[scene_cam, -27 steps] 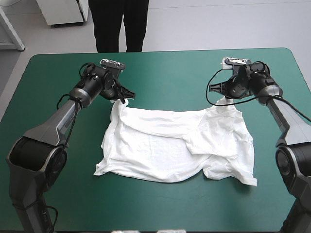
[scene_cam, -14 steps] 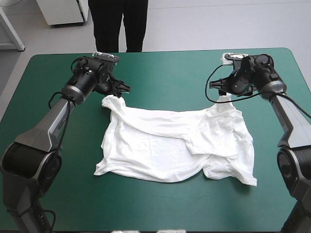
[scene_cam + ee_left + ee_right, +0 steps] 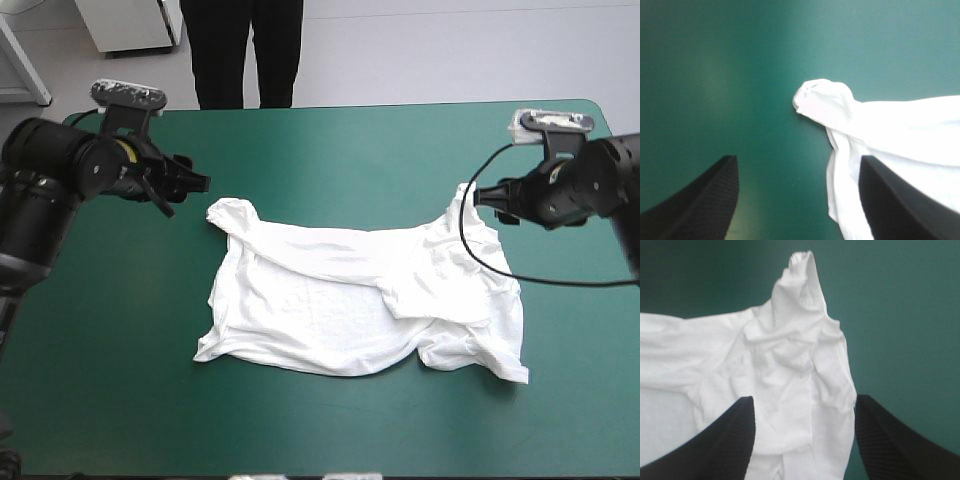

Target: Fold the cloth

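2 pincers (image 3: 196, 184) (image 3: 484, 196) now off the T-shirt (image 3: 340, 300)

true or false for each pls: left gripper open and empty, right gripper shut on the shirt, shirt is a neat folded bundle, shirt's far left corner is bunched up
1. The left gripper has open jaws and holds nothing. True.
2. The right gripper is shut on the T-shirt. False: its jaws stand apart, and the T-shirt lies loose ahead of them.
3. The T-shirt is a neat folded bundle. False: it lies spread out and rumpled on the teal-green cover.
4. The T-shirt's far left corner is bunched into a small lump. True: it lies ahead of the left gripper.
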`<control>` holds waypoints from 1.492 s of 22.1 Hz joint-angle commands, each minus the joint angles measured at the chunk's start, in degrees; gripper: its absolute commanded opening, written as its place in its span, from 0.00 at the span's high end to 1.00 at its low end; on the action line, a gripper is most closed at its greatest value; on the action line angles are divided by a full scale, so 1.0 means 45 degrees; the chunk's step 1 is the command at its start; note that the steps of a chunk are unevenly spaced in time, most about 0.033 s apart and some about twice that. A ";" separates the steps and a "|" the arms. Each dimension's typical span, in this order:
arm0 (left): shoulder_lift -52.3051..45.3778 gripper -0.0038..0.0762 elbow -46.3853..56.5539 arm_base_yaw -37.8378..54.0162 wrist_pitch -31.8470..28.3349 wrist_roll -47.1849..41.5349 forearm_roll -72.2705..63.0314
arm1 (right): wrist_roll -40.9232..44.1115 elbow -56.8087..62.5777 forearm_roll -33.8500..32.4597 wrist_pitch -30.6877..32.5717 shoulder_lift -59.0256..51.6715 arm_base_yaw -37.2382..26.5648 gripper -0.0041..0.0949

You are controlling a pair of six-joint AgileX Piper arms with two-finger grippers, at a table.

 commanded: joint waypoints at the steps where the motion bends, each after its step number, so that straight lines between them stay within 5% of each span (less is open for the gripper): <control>1: -0.1565 0.34 0.1062 0.0016 0.0511 0.0030 -0.0744 | 0.0127 0.1587 -0.0172 0.0026 -0.1603 -0.0086 0.40; 11: -0.2397 0.34 0.3266 0.0016 0.0433 -0.0023 -0.1524 | 0.0655 0.4674 -0.0864 -0.0816 -0.1072 -0.0121 0.40; 18: -0.2397 0.34 0.3266 0.0016 0.0381 -0.0023 -0.1524 | 0.0135 0.5647 -0.0062 -0.2495 0.1134 -0.1585 0.40; 26: -0.2397 0.34 0.3266 0.0016 0.0013 -0.0104 -0.1524 | -0.0087 0.5650 0.0881 -0.3250 0.3731 -0.1616 0.41; 28: -0.2397 0.34 0.3266 0.0016 -0.0044 -0.0101 -0.1524 | -0.0099 0.5703 0.0912 -0.3250 0.3996 -0.1584 0.54; 31: -0.2397 0.34 0.3266 0.0016 -0.0044 -0.0074 -0.1524 | 0.0042 0.6002 0.0691 -0.3225 0.4047 -0.1584 0.97; 33: -0.2397 0.35 0.3266 0.0016 -0.0044 -0.0074 -0.1524 | 0.0160 0.6002 0.0482 -0.3225 0.4019 -0.1584 0.97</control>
